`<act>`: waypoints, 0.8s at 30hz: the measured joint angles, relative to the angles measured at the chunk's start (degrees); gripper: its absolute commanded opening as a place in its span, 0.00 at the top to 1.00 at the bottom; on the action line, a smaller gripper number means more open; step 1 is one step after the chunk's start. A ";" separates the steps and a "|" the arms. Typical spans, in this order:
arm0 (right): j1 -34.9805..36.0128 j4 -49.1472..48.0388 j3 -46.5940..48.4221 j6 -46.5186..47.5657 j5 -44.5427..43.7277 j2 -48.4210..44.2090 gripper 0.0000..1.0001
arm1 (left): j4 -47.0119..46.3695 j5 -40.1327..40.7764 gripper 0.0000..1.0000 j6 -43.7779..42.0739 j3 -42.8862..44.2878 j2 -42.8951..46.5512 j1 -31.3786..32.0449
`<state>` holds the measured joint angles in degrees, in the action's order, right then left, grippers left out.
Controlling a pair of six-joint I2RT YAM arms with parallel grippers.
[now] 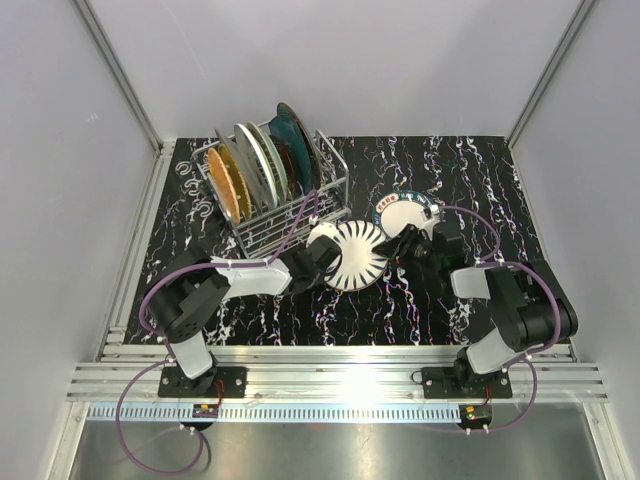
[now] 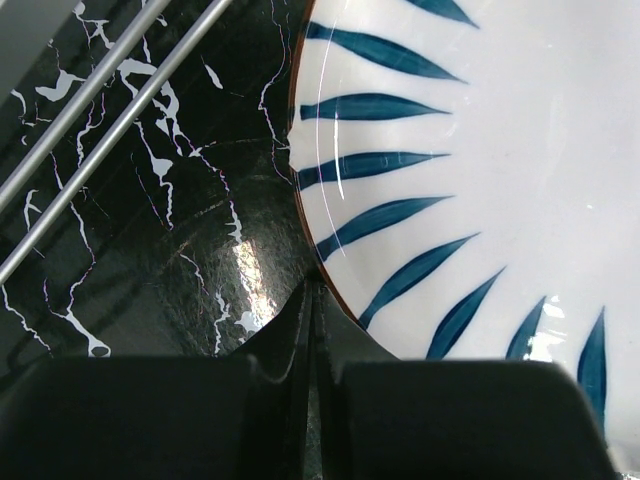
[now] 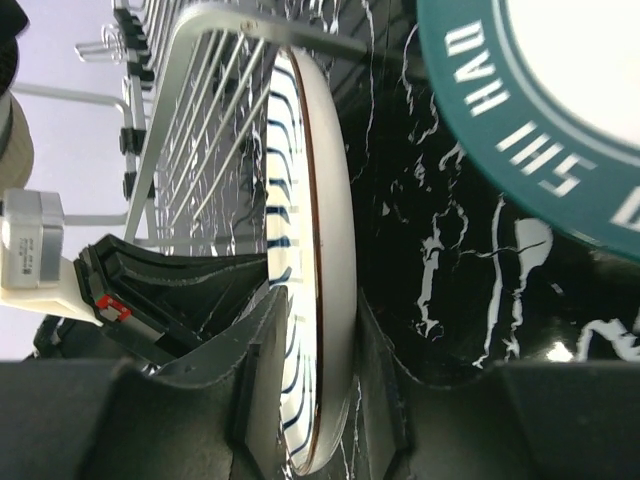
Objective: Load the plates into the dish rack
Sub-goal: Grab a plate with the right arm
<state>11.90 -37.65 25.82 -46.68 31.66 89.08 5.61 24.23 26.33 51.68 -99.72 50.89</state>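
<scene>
The right gripper [image 3: 318, 320] has its jaws pinching the rim of the striped plate [image 3: 325, 190], held face up just beside the dish rack [image 1: 292, 222]. The left gripper [image 2: 312, 300], jaws pressed together, sits at the opposite edge. I think such a thin hold may let the plate swing or slip onto the worktop [image 1: 460, 170].

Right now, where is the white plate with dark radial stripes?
In the top view the striped plate is mid-table, held by the right gripper, in front of the dish rack, beside the teal-rimmed plate.
</scene>
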 measured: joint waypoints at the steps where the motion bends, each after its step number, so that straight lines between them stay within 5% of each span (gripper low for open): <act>1: 0.44 0.13 0.04 0.00 0.02 0.22 0.62 | 0.00 0.00 0.98 0.00 0.00 0.00 0.00; 6: 1.97 1.70 0.15 0.00 0.02 1.36 0.64 | -0.04 0.00 0.98 0.00 0.00 0.00 0.00; 24: 3.98 17.35 2.29 2.01 -4.20 -6.27 1.00 | 0.68 -2.99 0.91 0.17 0.00 2.82 0.57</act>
<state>15.88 -20.29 28.12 -44.66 27.46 82.81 6.28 21.23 26.50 51.68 -96.90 51.46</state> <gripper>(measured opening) 0.240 0.063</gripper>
